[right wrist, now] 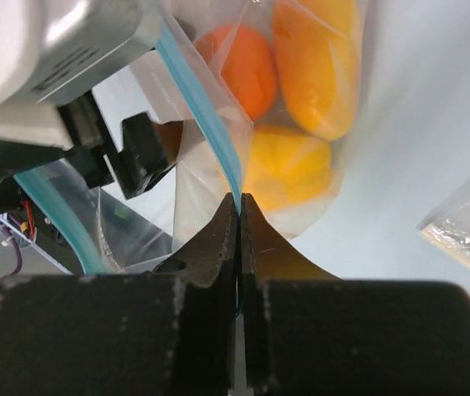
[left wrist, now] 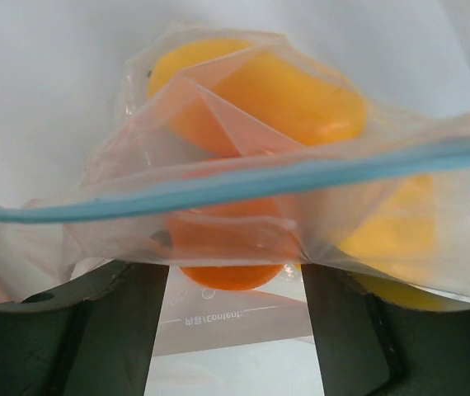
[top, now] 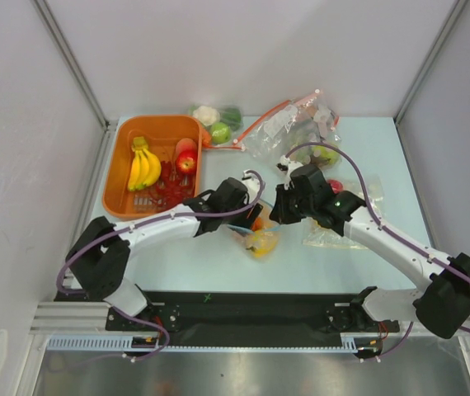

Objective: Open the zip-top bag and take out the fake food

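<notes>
The zip-top bag (top: 257,238) lies in the middle of the table between my two grippers. It is clear, and its teal-blue zip strip (left wrist: 243,183) runs across the left wrist view. The fake food inside is an orange (right wrist: 247,70), a yellow-orange piece (right wrist: 317,62) and a yellow piece (right wrist: 289,165). My right gripper (right wrist: 240,200) is shut on the zip strip (right wrist: 210,124) at the bag's edge. My left gripper (left wrist: 235,326) is open at the bag's mouth. Its dark fingers (left wrist: 115,330) stand wide apart, with the bag's film and the orange (left wrist: 231,276) just beyond them.
An orange basket (top: 118,177) at the left holds a banana bunch (top: 143,167) and a red apple (top: 185,162). Other clear bags of fruit (top: 297,128) lie at the back right, and a flat clear bag (top: 327,235) sits under the right arm.
</notes>
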